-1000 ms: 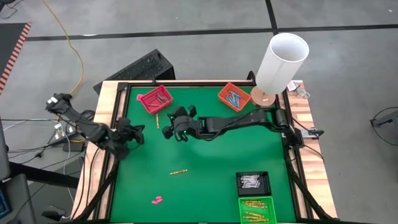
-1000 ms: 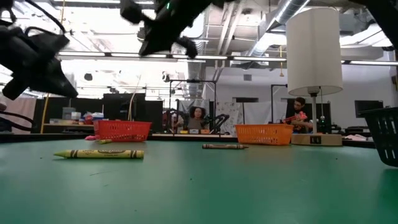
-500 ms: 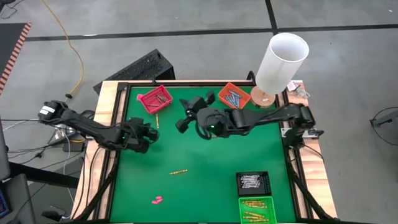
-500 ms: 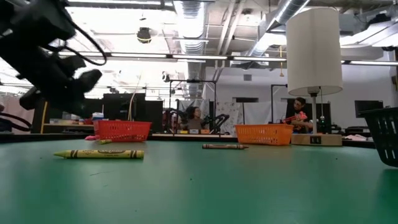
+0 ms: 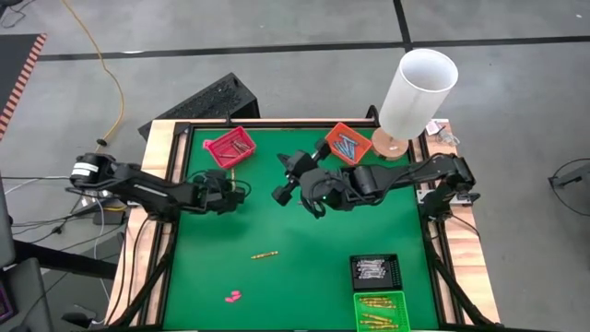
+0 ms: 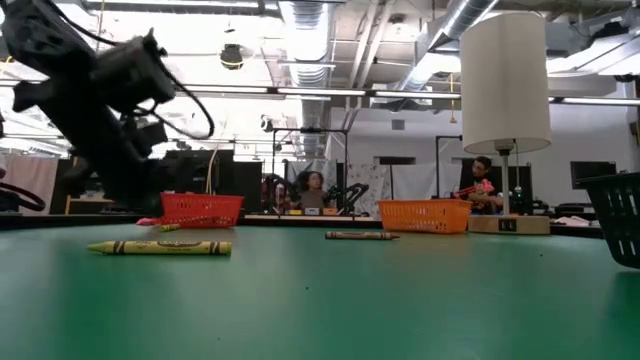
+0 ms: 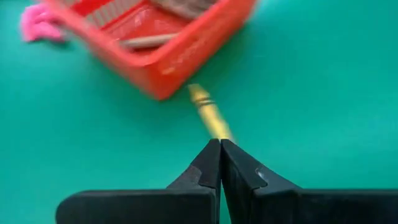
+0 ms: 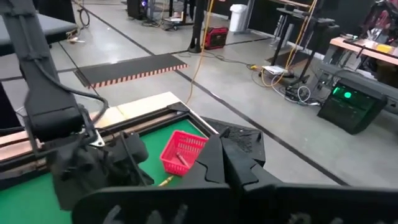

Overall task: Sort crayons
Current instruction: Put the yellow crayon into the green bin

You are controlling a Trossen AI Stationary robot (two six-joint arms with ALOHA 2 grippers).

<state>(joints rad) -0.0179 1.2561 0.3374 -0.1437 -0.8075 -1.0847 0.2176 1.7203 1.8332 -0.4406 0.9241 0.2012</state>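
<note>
Nearest, one yellow crayon [image 5: 265,254] is seen alone on the green table [image 5: 304,277]. Further, the left gripper [image 7: 220,149], fingers pressed together and empty, is pointed at a second yellow crayon [image 7: 210,115] beside the red tray [image 7: 168,59]. The right gripper [image 5: 281,192] is closed too, raised mid-table.

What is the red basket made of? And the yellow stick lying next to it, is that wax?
The small red square basket looks like thin moulded plastic: glossy walls with slotted openings. The thin yellow stick beside it looks like a wax crayon in a matt paper wrapper with a dark band, though the wax itself is hard to confirm. The green tabletop looks like smooth matt sheet.
</note>
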